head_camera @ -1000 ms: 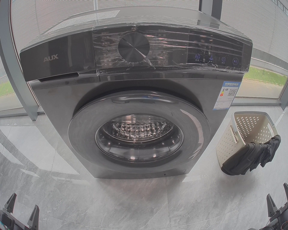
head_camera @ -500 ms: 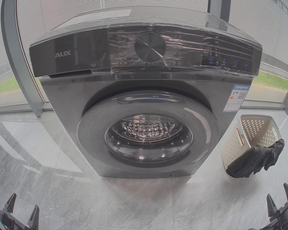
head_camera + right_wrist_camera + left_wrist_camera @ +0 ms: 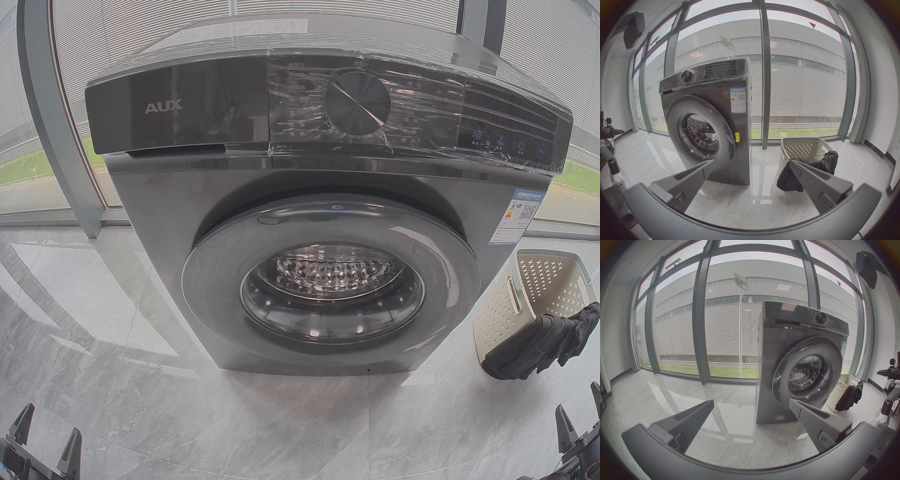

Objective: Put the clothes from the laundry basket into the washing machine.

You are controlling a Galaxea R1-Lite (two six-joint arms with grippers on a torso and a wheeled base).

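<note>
Black clothes (image 3: 531, 349), possibly a jacket, draped over cream perforated laundry basket (image 3: 495, 311)

washing machine (image 3: 169, 206): dark metallic grey body. Control panel (image 3: 206, 106) glossy black, pale icons on its right end. Dial (image 3: 357, 103) dark grey. Drum (image 3: 334, 272) bright steel, dimpled in rows. Label (image 3: 520, 217) white with blue header and coloured bars. Small yellow sticker (image 3: 737, 137) on the side edge.

laundry basket (image 3: 500, 312): cream, walls perforated in a regular hole grid. clothes (image 3: 531, 350): plain black.

floor (image 3: 94, 325): light grey, marble-like veining, glossy.

left gripper (image 3: 50, 425) and right gripper (image 3: 578, 400): dark grey.

window frames (image 3: 765, 78) dark grey; building (image 3: 803, 78) outside pale grey, horizontal ribbing; grass (image 3: 800, 132) green.
</note>
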